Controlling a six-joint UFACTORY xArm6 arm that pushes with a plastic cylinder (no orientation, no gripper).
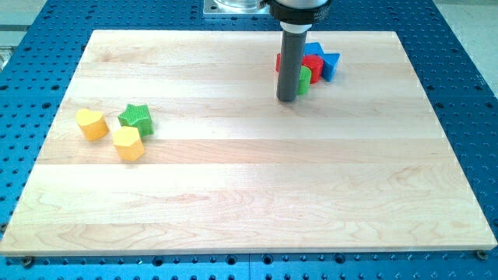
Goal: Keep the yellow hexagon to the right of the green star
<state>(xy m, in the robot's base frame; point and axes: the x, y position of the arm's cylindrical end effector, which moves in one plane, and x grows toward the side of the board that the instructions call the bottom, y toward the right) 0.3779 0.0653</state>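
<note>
The green star [136,118] lies at the view's left on the wooden board [249,194]. The yellow hexagon [128,144] lies just below it, touching or nearly touching, slightly to its left. A yellow heart-shaped block [92,124] lies left of the star. My tip [287,99] is far to the right near the view's top, well apart from these three blocks. It stands just in front of a cluster of red [311,64], green [304,78] and blue [324,62] blocks, partly hiding them.
The blue perforated table [467,62] surrounds the board on all sides. The rod's dark mount [299,12] hangs at the view's top centre. The red, green and blue cluster sits near the board's top edge.
</note>
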